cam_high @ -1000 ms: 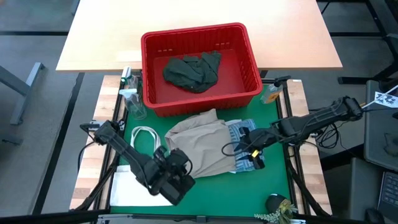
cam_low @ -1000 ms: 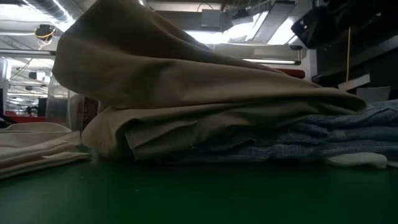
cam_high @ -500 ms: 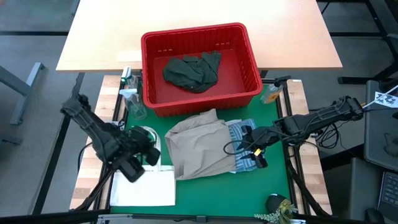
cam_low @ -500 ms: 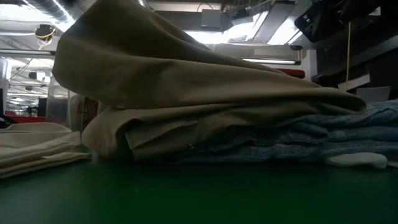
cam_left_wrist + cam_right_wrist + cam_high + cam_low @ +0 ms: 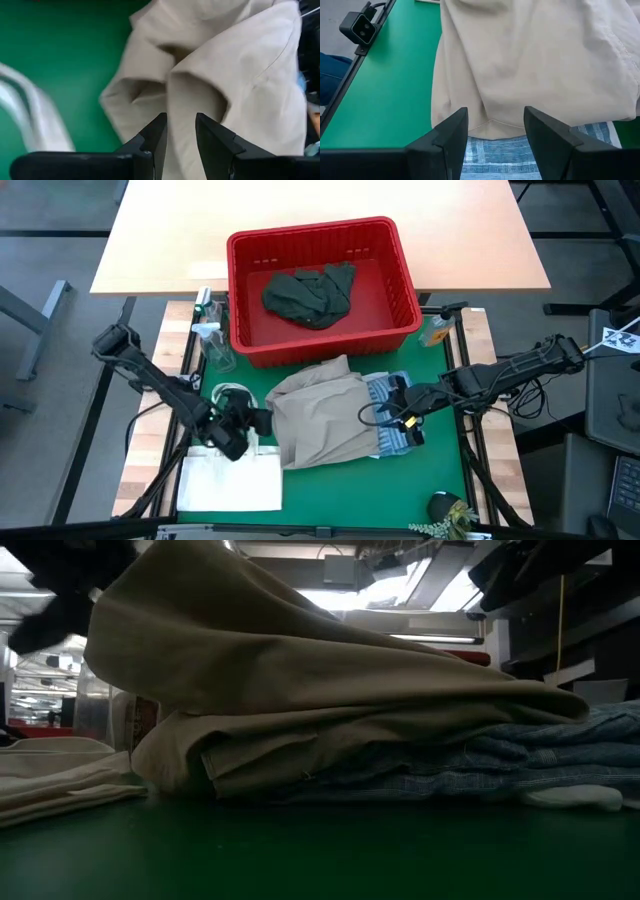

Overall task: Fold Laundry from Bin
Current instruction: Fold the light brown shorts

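High view: 2 grippers at 1 beige garment (image 5: 322,418) on green mat (image 5: 330,490). Left gripper (image 5: 262,421) part open, holding nothing, beside beige edge. Right gripper (image 5: 401,402) part open over 1 blue-and-white striped garment (image 5: 392,438) underneath. Could snag both layers and drag the pile crooked. 1 dark green garment (image 5: 308,294) waiting in 1 red bin (image 5: 318,240). 1 white tote bag (image 5: 232,476) nearby.

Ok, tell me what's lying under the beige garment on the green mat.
Under the beige garment lies a blue-and-white striped garment, sticking out on the side toward the right gripper. How far it runs beneath, and whether anything else is there, is covered.
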Motion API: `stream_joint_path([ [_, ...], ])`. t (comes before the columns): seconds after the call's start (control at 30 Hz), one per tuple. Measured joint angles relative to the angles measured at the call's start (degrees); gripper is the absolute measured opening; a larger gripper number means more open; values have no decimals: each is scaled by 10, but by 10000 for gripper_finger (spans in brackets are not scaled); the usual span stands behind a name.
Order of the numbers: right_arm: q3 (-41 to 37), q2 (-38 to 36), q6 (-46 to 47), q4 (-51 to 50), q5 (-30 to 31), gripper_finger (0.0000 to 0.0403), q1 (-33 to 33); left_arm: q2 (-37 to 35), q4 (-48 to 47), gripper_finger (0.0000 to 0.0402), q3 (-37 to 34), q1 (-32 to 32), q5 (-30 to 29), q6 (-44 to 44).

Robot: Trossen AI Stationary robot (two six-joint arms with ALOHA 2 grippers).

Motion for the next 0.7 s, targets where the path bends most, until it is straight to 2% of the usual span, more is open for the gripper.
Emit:
stream_joint_path([
  [0.13,0,0,0,0,0,193,0,0,97,96,-26,34,4,64],
  [0.3,0,0,0,0,-1,193,0,0,156,96,-28,57,29,150],
  [0.47,0,0,-1,-1,-1,193,0,0,183,96,-28,67,69,179],
  [0.63,0,0,-1,-1,-1,193,0,0,178,96,-28,67,136,180],
  [0.7,0,1,-2,-1,-1,193,0,0,173,96,-28,66,139,180],
])
